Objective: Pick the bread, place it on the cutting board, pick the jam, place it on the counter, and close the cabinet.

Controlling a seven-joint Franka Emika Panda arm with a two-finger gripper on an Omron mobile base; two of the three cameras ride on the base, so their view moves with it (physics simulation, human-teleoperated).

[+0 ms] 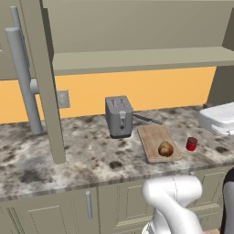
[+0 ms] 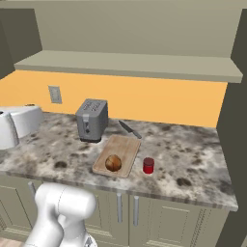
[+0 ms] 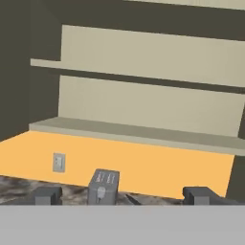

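The bread point(image 1: 165, 149) point(image 2: 113, 162), a glossy brown lump, lies on the near end of the wooden cutting board point(image 1: 154, 136) point(image 2: 123, 147). The red jam point(image 1: 191, 144) point(image 2: 148, 165) stands on the marble counter point(image 1: 87, 153) point(image 2: 193, 159) just right of the board. The cabinet point(image 1: 137, 32) point(image 2: 130, 29) point(image 3: 143, 95) above is open, its shelves bare; its door point(image 1: 45, 77) swings out at the left with a long bar handle point(image 1: 20, 73). In the hand view my gripper point(image 3: 124, 196) is open, empty, facing the cabinet's inside from a distance, its fingertips point(image 3: 48, 195) wide apart.
A grey toaster point(image 1: 119, 116) point(image 2: 91, 119) point(image 3: 103, 185) stands behind the board, a knife point(image 1: 147, 119) point(image 2: 130, 129) beside it. My white arm is in front of the counter. An outlet point(image 1: 63, 98) point(image 2: 55, 94) point(image 3: 59, 162) is on the orange wall.
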